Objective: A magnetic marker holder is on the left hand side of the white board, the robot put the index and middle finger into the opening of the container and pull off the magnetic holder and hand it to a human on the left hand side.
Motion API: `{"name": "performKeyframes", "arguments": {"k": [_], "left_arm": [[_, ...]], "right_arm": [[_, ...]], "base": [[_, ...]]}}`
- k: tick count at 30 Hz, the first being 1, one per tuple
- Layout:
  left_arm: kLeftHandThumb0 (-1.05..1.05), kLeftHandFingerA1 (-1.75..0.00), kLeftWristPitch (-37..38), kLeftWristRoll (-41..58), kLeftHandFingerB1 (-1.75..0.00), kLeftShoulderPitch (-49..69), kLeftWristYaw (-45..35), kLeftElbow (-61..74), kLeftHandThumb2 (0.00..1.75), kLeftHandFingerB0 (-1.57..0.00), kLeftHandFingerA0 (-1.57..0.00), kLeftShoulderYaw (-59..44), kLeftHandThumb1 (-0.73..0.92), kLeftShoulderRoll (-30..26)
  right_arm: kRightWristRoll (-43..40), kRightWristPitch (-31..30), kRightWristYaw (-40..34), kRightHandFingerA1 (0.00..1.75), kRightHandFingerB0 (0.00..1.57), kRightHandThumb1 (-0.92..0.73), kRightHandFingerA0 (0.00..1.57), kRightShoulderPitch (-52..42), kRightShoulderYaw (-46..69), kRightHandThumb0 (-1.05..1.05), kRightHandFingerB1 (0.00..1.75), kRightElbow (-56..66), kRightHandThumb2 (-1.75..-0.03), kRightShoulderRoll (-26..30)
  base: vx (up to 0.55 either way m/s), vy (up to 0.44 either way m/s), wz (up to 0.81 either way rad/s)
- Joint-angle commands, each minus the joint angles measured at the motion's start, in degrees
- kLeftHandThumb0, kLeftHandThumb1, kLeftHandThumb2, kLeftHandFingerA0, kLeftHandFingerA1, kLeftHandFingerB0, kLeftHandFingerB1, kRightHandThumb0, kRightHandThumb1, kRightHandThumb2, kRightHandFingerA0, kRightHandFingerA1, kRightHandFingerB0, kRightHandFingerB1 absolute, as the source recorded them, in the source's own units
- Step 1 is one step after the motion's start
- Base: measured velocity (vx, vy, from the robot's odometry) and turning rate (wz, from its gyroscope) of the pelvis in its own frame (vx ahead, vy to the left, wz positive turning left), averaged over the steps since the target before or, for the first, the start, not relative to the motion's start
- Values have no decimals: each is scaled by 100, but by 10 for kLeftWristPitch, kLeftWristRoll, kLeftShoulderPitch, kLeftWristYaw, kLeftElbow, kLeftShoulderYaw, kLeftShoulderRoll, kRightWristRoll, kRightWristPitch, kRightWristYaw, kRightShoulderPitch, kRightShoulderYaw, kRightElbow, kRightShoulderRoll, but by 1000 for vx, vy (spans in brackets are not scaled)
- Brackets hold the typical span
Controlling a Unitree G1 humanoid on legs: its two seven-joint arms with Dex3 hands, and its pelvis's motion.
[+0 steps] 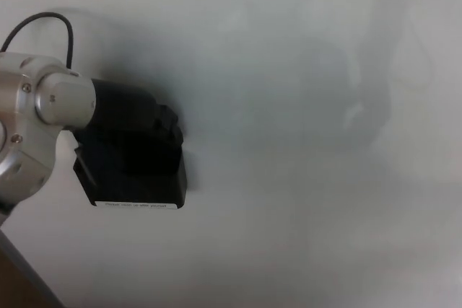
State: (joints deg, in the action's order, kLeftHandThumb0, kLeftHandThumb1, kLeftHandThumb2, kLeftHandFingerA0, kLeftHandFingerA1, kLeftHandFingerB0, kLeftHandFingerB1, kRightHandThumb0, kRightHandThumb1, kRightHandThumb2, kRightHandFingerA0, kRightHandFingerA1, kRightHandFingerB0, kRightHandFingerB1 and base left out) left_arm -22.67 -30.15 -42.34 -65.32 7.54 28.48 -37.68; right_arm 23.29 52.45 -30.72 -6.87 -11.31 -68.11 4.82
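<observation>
The black magnetic marker holder (141,182) sticks to the whiteboard (303,178) at the left of the head view, with a white label strip along its lower edge. My left hand (130,117) reaches in from the left on its silver wrist and lies over the holder's upper part. Black hand and black holder merge, so its grip is hidden. My right hand does not show.
A thin black cable (50,19) loops above the silver wrist (36,128). Faint grey smudges and a reflection (361,106) mark the board at the right. A brown strip (18,286) shows at the bottom left corner.
</observation>
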Motion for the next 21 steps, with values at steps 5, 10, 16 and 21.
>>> {"name": "performKeyframes", "arguments": {"k": [5, 10, 16, 21], "left_arm": [[-87, -50, -13, 3, -37, -32, -31, 6, 82, -14, -46, -11, 51, -8], [-78, -43, -9, 1, -28, -49, -37, -6, 57, -19, -51, -12, 56, -8], [-85, -54, -13, -4, -37, -38, -36, -5, 80, -14, -54, -9, 50, -12], [-78, -47, -3, -6, -37, -17, -30, -16, 81, -12, -30, -2, 46, -15]], "right_arm": [[0, -5, -2, 55, 61, -63, 77, 1, 0, -40, 48, -1, -59, 9], [3, -3, -6, 54, 62, -63, 78, 8, -1, -39, 48, -3, -58, 12], [7, -8, -8, 56, 63, -63, 81, 9, -3, -36, 48, -2, -58, 12], [6, -4, -8, 56, 62, -62, 81, 7, -2, -37, 48, -1, -58, 11]], "base": [[0, 0, 0], [0, 0, 0], [0, 0, 0], [0, 0, 0]]}}
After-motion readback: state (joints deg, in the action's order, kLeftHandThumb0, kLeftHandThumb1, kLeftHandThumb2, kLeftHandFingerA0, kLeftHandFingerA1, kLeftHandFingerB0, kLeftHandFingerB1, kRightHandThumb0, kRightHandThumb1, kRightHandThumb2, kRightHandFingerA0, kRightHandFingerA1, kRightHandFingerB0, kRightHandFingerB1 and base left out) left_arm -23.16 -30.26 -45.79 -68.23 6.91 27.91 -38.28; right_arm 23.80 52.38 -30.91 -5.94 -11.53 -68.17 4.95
